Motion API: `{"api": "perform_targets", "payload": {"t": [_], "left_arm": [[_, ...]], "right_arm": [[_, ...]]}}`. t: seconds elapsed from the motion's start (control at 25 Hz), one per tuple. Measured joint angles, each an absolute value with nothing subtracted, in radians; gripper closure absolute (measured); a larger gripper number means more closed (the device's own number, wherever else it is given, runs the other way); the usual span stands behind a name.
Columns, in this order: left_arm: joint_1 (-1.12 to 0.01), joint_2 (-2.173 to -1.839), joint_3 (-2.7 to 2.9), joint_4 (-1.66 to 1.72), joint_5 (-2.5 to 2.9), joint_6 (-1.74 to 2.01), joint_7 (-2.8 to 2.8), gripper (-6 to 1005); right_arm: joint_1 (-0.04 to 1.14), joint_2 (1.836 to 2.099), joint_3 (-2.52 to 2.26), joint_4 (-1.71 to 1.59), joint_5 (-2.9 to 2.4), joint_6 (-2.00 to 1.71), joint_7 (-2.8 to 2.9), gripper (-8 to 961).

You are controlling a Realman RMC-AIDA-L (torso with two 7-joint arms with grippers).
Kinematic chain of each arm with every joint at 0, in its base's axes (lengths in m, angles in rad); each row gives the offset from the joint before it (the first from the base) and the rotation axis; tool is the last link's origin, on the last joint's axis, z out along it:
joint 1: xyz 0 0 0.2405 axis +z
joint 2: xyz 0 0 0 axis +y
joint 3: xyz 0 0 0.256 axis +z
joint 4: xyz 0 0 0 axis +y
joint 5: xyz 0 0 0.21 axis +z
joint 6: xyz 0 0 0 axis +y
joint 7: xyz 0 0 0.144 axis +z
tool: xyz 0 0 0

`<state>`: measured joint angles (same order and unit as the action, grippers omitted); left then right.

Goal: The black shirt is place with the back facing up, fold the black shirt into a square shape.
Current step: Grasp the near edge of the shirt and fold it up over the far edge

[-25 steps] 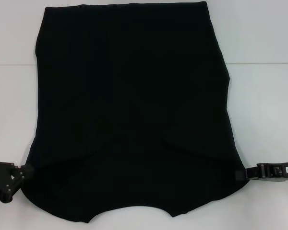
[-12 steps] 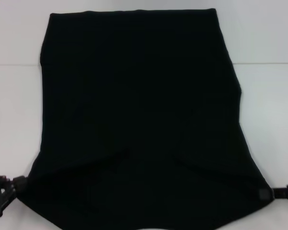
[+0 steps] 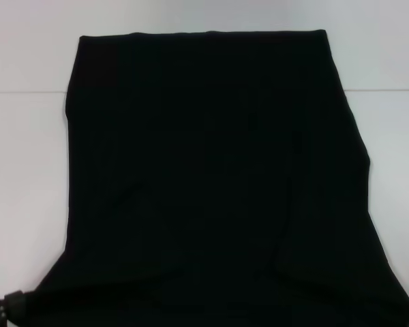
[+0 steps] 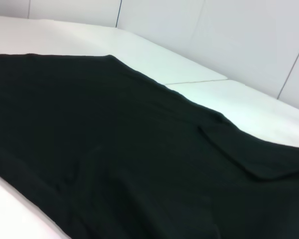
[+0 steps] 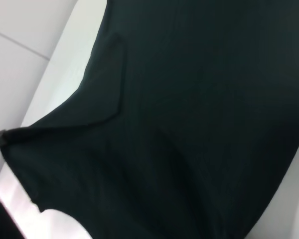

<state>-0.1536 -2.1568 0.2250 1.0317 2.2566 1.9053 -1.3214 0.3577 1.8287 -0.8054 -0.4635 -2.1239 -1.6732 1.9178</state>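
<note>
While our left gripper (image 3: 7, 306) pinches the black shirt (image 3: 211, 184) corner, we should lift both corners level; right jaws unseen.

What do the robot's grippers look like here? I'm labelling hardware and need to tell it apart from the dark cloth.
Very little hardware shows. In the head view only a corner of the left gripper appears: matte black, hard and blocky, with a rounded knuckle and a faint reddish spot, against the large plain black soft fabric shirt. The right gripper is out of view there. No cables or markings can be made out.
</note>
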Motion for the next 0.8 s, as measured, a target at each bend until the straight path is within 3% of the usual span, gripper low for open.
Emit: {"api": "perform_targets", "payload": {"t": [0.48, 0.64, 0.8], "left_arm": [[-0.147, -2.165, 0.221, 1.015, 2.304, 1.953, -1.363, 952], [-0.224, -2.150, 0.214, 1.012, 2.298, 1.939, -1.417, 948], [-0.371, -2.109, 0.202, 0.974, 2.293, 1.869, -1.477, 944]], "right_arm": [[0.351, 1.833, -0.743, -0.463, -2.194, -1.716, 1.913, 882], [0.410, 1.830, -0.669, -0.473, -2.192, -1.711, 1.913, 880], [0.481, 1.836, -0.592, -0.486, -2.191, -1.644, 1.914, 879]]}}
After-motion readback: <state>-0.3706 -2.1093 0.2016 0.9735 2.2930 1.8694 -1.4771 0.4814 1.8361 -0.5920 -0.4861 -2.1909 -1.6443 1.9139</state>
